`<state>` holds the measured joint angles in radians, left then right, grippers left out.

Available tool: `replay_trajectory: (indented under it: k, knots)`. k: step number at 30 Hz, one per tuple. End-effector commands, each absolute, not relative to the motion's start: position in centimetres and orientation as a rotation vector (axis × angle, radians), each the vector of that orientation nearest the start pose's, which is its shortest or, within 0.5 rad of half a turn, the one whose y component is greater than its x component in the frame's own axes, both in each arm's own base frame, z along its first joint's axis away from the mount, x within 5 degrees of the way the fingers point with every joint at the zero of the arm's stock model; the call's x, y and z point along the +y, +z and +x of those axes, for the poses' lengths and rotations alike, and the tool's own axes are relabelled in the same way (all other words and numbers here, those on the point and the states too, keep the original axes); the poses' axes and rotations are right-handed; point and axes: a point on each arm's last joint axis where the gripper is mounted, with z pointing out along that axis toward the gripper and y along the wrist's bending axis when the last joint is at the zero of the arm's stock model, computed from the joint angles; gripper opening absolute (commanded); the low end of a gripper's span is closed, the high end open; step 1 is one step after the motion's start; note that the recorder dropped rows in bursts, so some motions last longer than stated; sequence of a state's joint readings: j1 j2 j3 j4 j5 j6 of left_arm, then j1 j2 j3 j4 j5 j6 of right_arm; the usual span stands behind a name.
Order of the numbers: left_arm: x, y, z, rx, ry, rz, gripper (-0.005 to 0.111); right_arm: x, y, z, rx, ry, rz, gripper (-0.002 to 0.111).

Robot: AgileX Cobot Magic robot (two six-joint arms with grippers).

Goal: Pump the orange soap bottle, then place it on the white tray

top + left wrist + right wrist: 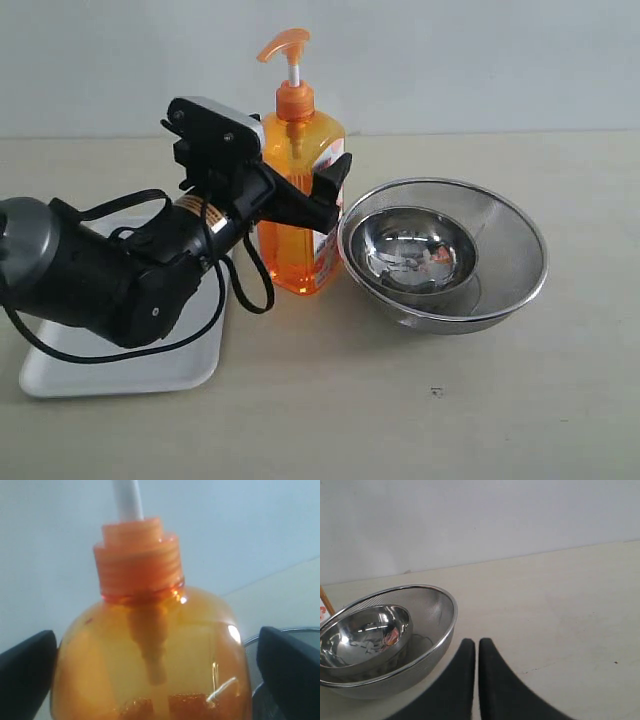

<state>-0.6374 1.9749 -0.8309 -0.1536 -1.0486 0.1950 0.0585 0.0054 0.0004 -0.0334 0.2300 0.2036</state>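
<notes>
The orange soap bottle (298,258) stands upright on the table between the white tray (120,378) and the steel bowls, its pump head raised on the white stem. My left gripper (322,190) is open, and its black fingers straddle the bottle's upper body, one on each side. The left wrist view shows the bottle (150,650) filling the space between the fingers (287,670), with a thin gap on one side. My right gripper (476,646) is shut on nothing, well above the bare table beside the bowls; it is outside the exterior view.
A small steel bowl (415,252) sits inside a wide steel mesh bowl (505,245) just right of the bottle, the mesh bowl's rim (442,611) well away from my right fingers. The left arm's body and cable overhang the tray.
</notes>
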Motion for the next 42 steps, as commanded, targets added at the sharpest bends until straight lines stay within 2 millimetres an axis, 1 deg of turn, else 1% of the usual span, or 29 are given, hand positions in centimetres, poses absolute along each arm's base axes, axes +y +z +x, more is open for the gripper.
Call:
replay_trajectory:
  k: [1,8,14,17,21,24,26,31,33,34,35,36,40,41,42]
  knots:
    - [-21.7,16.0,31.4,1.513,-0.301,0.481,0.106,0.3,19.3,5.6,1.705,0.165,0.098,0.000]
    - [-21.7,15.6,31.4,1.524,-0.297,0.474,0.106,0.3,19.3,5.6,1.705,0.165,0.098,0.000]
    - [-21.7,14.1,31.6,1.539,-0.285,0.477,0.105,0.3,19.3,5.6,1.705,0.165,0.098,0.000]
    - [-21.7,13.7,31.6,1.524,-0.283,0.473,0.099,0.3,19.3,5.6,1.705,0.165,0.098,0.000]
    - [-21.7,13.9,31.6,1.498,-0.284,0.463,0.086,0.3,19.3,5.6,1.705,0.165,0.098,0.000]
    - [-21.7,14.0,31.6,1.485,-0.285,0.458,0.079,0.3,19.3,5.6,1.705,0.165,0.098,0.000]
    - [-21.7,14.0,31.6,1.485,-0.285,0.458,0.076,0.3,19.3,5.6,1.705,0.165,0.098,0.000]
    - [-21.7,14.0,31.6,1.485,-0.285,0.458,0.076,0.3,19.3,5.6,1.705,0.165,0.098,0.000]
    - [-21.7,14.0,31.6,1.485,-0.285,0.458,0.073,0.3,19.3,5.6,1.705,0.165,0.098,0.000]
    - [-21.7,14.0,31.6,1.485,-0.285,0.458,0.070,0.3,19.3,5.6,1.705,0.165,0.098,0.000]
    - [-21.7,14.0,31.6,1.485,-0.285,0.458,0.063,0.3,19.3,5.6,1.705,0.165,0.098,0.000]
    - [-21.7,14.0,31.6,1.485,-0.285,0.458,0.055,0.3,19.3,5.6,1.705,0.165,0.098,0.000]
    - [-21.7,14.0,31.6,1.485,-0.285,0.458,0.015,0.3,19.3,5.6,1.705,0.165,0.098,0.000]
    - [-21.7,14.0,31.6,1.485,-0.284,0.456,0.008,0.3,19.3,5.6,1.705,0.165,0.098,0.000]
    - [-21.6,14.0,31.7,1.490,-0.279,0.443,0.005,0.3,19.3,5.6,1.705,0.165,0.098,0.000]
